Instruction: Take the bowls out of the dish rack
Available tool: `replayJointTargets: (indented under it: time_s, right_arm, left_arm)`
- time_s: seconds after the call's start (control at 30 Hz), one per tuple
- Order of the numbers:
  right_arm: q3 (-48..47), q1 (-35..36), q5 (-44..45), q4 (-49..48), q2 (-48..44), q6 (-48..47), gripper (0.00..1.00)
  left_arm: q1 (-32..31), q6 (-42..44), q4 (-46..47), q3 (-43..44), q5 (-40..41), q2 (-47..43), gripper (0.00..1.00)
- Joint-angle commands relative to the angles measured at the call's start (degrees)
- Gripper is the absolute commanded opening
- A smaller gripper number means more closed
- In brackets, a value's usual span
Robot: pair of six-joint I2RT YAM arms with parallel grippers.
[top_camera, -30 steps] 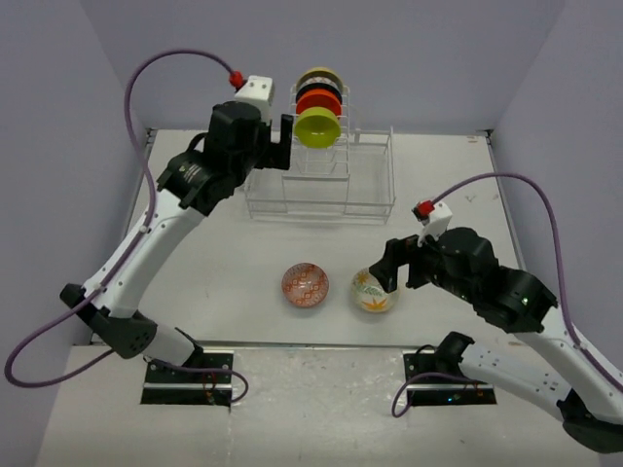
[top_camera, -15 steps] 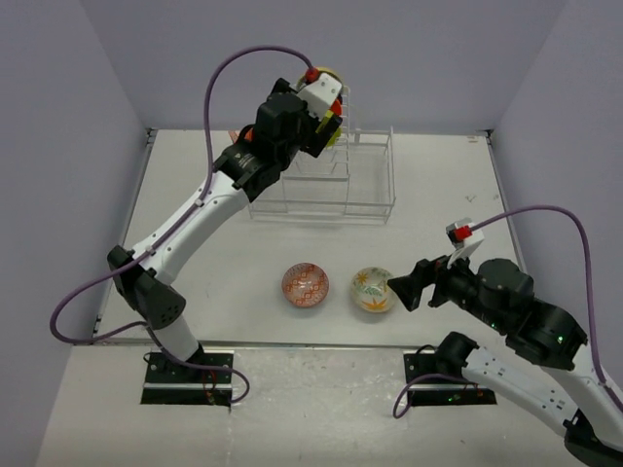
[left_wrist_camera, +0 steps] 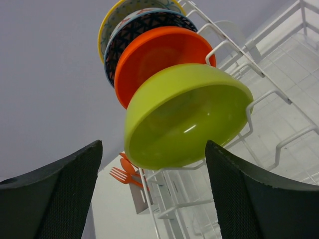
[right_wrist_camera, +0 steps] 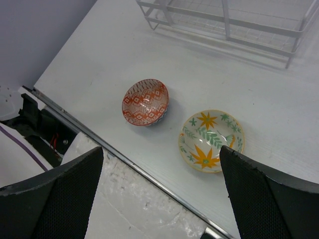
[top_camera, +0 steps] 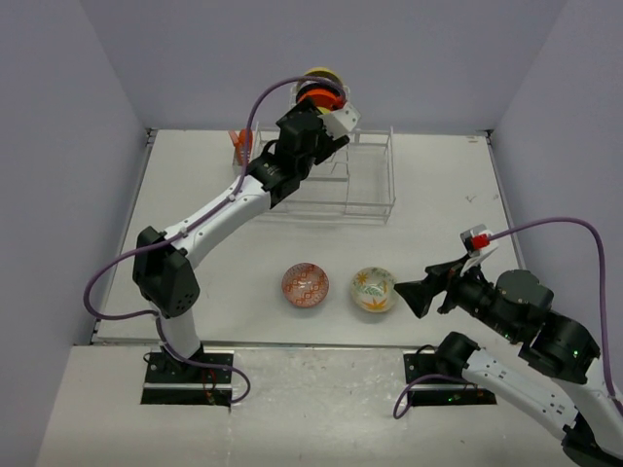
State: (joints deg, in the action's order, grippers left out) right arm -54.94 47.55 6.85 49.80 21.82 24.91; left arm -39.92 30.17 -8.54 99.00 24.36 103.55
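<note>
Left wrist view: the left tool point(left_wrist_camera: 153, 149) is spread wide, one finger low on each side of the picture, and the green bowl point(left_wrist_camera: 187, 117) sits between and beyond them, its hollow turned toward the camera; neither finger touches it. The green bowl stands on edge in the rack point(left_wrist_camera: 259, 99), held by the upright wires. Behind it, also on edge in a close row, stand the orange bowl point(left_wrist_camera: 159, 55), the blue bowl point(left_wrist_camera: 132, 30) and the yellow bowl point(left_wrist_camera: 112, 20), of which only the rim shows. Orange utensils point(left_wrist_camera: 124, 174) poke out lower down, beside the rack. In the top view the left arm reaches across to the middle of the rack's far side, where this row stands. In the right wrist view the right tool point(right_wrist_camera: 160, 149) is likewise spread and holds nothing. It hangs above the desk point(right_wrist_camera: 99, 50), with the red bowl point(right_wrist_camera: 145, 102) and the leaf bowl point(right_wrist_camera: 211, 140) beyond its fingers. Both bowls sit upright on the desk near its front edge, just beside each other with a slight gap, well apart from the rack.
</note>
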Motion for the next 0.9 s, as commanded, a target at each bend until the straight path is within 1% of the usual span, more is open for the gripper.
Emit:
replayJointTargets:
  time_s: [0.0, 0.07, 0.13, 0.27, 0.33, 0.4, 0.43, 0.47, 0.5, 0.53, 0.6, 0.63, 0.67, 0.83, 0.87]
  right_arm:
    - [-0.96, 0.00, -0.96, 0.03, 0.24, 0.23, 0.99]
    - [-1.40, -0.09, -1.05, 0.12, 0.32, 0.23, 0.99]
    - [-1.58, -0.09, -1.14, 0.03, 0.50, 0.23, 0.99]
    - [-1.93, -0.09, -1.14, -0.14, 0.94, -0.12, 0.99]
    - [-2.01, -0.09, -1.14, -0.23, 1.38, -0.47, 0.99]
    - [-1.93, -0.09, -1.14, -0.23, 1.73, -0.73, 0.99]
    - [-1.93, -0.09, -1.05, -0.23, 1.82, -0.82, 0.99]
    - [-1.84, -0.09, -0.88, -0.40, 1.91, -0.91, 0.99]
    - [-1.75, -0.09, -0.88, -0.49, 1.99, -1.09, 0.99]
    - [-1.67, -0.09, -0.88, -0.49, 1.99, -1.09, 0.99]
    - [-1.67, -0.09, -0.88, -0.49, 1.82, -1.18, 0.99]
    - [-1.66, -0.09, -0.88, -0.58, 1.56, -1.18, 0.99]
    - [-1.66, 0.00, -0.88, -0.58, 1.38, -1.18, 0.99]
    - [-1.66, -0.09, -1.14, -0.32, 0.50, -1.09, 0.99]
    - [-1.75, -0.09, -1.23, -0.32, 0.33, -1.17, 0.99]
  left_arm:
    - [-0.07, 8.75, 11.34, -2.58, 1.92, -2.56, 0.81]
    - [-0.16, 11.82, 13.71, -4.08, 1.75, -2.39, 0.75]
    - [-0.07, 12.98, 14.51, -4.69, 0.96, -2.30, 0.69]
    - [-0.16, 14.21, 15.56, -4.96, 0.25, -1.95, 0.64]
    - [-0.07, 14.65, 16.18, -5.13, 0.07, -1.95, 0.57]
    - [-0.07, 14.91, 16.71, -5.40, 0.34, -1.86, 0.55]
    - [-0.07, 15.18, 16.97, -5.48, 0.51, -1.86, 0.47]
    - [-0.07, 15.44, 17.23, -5.49, 0.86, -1.68, 0.43]
    - [-0.07, 15.62, 17.76, -5.83, 0.95, -1.68, 0.37]
    - [-0.07, 15.97, 17.85, -5.84, 0.78, -1.51, 0.34]
    - [-0.07, 16.14, 17.68, -5.66, 0.78, -1.07, 0.30]
    - [-0.16, 16.06, 17.33, -5.49, 0.43, -0.89, 0.25]
    - [-0.07, 15.88, 17.06, -5.40, 0.16, -0.98, 0.23]
    - [-0.16, 15.53, 15.48, -5.22, -1.15, -1.15, 0.22]
    - [-0.07, 15.44, 15.13, -5.13, -1.24, -1.24, 0.17]
